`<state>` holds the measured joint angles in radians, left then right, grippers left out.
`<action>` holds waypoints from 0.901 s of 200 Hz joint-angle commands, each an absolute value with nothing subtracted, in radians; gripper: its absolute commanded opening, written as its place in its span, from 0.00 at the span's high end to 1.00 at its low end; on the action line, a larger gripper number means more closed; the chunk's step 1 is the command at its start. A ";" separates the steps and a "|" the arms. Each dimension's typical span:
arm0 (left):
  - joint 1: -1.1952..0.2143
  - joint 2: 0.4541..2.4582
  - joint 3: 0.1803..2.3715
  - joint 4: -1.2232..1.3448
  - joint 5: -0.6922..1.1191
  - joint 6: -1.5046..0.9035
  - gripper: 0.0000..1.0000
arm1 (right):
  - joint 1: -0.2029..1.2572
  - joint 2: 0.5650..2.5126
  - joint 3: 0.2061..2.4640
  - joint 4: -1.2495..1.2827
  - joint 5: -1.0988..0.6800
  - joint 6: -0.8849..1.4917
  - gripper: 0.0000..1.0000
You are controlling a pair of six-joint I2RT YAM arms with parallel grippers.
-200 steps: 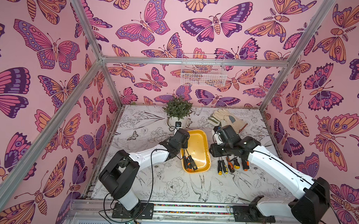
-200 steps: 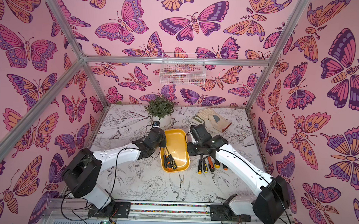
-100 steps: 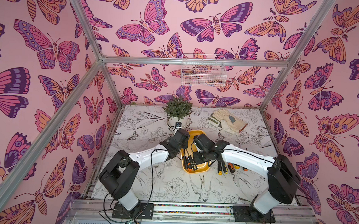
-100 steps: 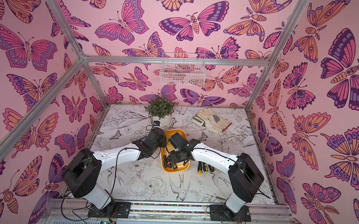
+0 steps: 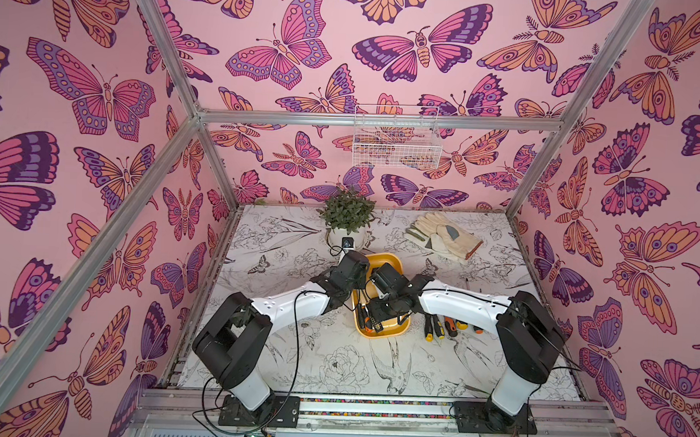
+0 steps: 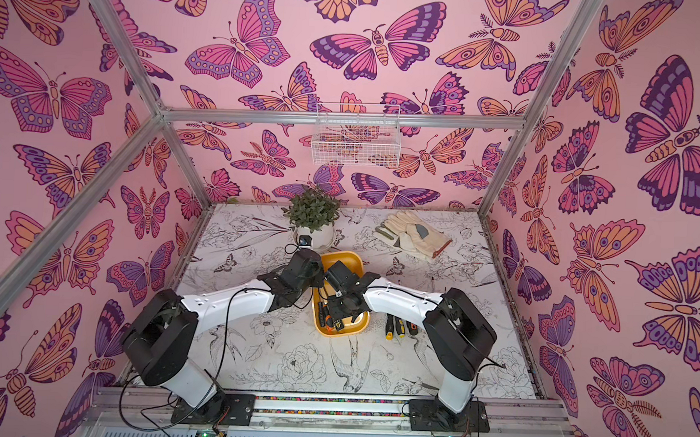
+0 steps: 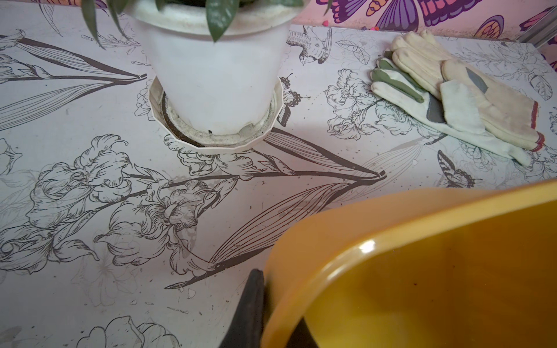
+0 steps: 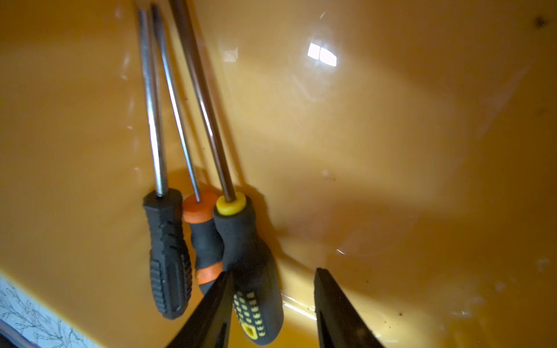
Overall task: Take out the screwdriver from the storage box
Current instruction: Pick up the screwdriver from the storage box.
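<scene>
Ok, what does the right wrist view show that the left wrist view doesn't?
Only the right wrist view: three screwdrivers lying side by side, with the open right gripper around the yellow-capped screwdriver handle. Only the left wrist view: the white plant pot, the work gloves, and the left gripper clamped on the storage box rim. Both: the yellow storage box itself.

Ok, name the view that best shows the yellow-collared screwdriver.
Right wrist: the screwdriver is close, handle and shaft clear. Both top views: small and partly covered by the right gripper in the box. Left wrist: only the box's rim.
</scene>
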<state>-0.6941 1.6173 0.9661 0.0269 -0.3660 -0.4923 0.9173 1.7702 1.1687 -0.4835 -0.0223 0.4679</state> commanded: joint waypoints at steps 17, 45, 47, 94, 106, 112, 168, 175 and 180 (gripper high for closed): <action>-0.696 1.605 0.982 0.045 -0.368 -0.485 1.00 | 0.927 1.800 1.187 -0.453 -0.037 0.475 0.52; -0.696 1.604 0.982 0.046 -0.369 -0.483 1.00 | 0.931 1.827 1.202 -0.456 -0.037 0.471 0.52; -0.696 1.604 0.981 0.045 -0.369 -0.483 1.00 | 0.931 1.830 1.202 -0.455 -0.038 0.471 0.52; -0.697 1.601 0.977 0.046 -0.374 -0.485 1.00 | 0.931 1.868 1.184 -0.419 -0.042 0.482 0.52; -0.697 1.604 0.980 0.044 -0.376 -0.485 1.00 | 0.930 1.860 1.171 -0.412 -0.031 0.486 0.52; -0.696 1.605 0.982 0.044 -0.375 -0.484 1.00 | 0.929 1.857 1.167 -0.411 -0.027 0.487 0.52; -0.698 1.610 0.994 0.028 -0.385 -0.480 1.00 | 0.892 1.861 1.129 -0.375 -0.044 0.485 0.64; -0.699 1.612 0.998 0.024 -0.388 -0.477 1.00 | 0.884 1.857 1.121 -0.368 -0.046 0.484 0.65; -0.701 1.614 1.000 0.022 -0.389 -0.475 1.00 | 0.878 1.854 1.112 -0.363 -0.046 0.485 0.66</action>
